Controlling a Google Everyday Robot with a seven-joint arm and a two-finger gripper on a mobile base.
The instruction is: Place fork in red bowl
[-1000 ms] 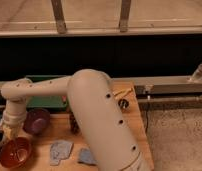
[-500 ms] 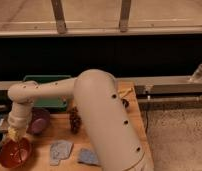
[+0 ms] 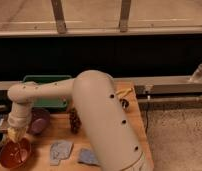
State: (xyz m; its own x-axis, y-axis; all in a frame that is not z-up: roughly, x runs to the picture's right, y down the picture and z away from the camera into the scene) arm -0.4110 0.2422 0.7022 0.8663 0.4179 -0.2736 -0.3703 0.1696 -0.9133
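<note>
The red bowl (image 3: 14, 154) sits at the front left corner of the wooden table (image 3: 106, 165). My gripper (image 3: 14, 134) hangs from the beige arm (image 3: 94, 115) at a slant over the bowl's far rim, just above it. I cannot make out the fork as a separate thing; it may be hidden at the gripper's tip or inside the bowl. The dark purple bowl (image 3: 40, 120) stands just right of the gripper.
A green tray (image 3: 44, 90) lies at the back left. A brown pinecone-like object (image 3: 74, 120) stands mid-table. Two grey-blue pieces (image 3: 60, 150) (image 3: 88, 157) lie at the front. A pale yellow utensil (image 3: 125, 92) and a dark object (image 3: 124, 103) lie at the back right.
The wrist and gripper have barely moved.
</note>
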